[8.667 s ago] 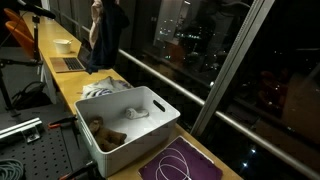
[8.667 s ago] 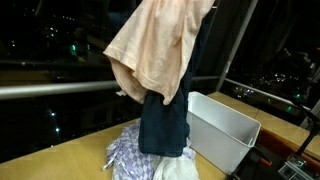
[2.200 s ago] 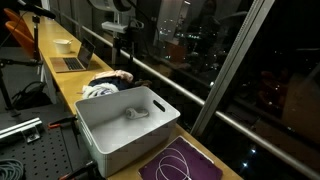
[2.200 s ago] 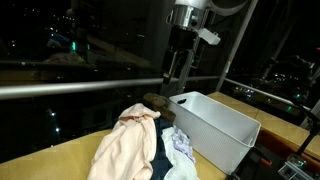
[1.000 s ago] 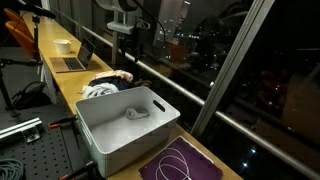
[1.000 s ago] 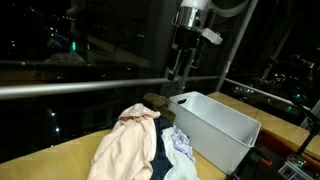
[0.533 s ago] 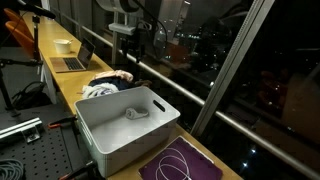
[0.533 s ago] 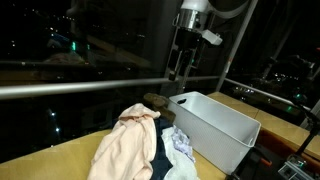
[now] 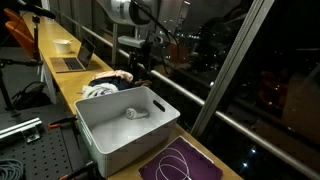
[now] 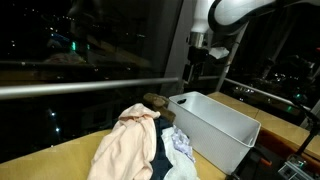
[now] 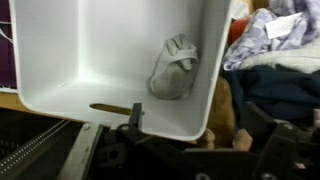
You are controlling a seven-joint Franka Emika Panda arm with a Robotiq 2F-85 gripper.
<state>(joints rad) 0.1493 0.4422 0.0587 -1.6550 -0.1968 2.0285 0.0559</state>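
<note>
A heap of clothes (image 10: 135,150) lies on the worktop (image 10: 60,160), touching the white bin (image 10: 225,125) to its right. Well above the bin's edge by the heap hang the fingers (image 10: 190,78), spread wide and empty. In the wrist view, a grey cloth (image 11: 175,68) lies crumpled inside the bin, near its wall.

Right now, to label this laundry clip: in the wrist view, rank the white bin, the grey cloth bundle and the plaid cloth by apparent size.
1. white bin, by far the largest.
2. plaid cloth, though cropped by the frame.
3. grey cloth bundle.
</note>
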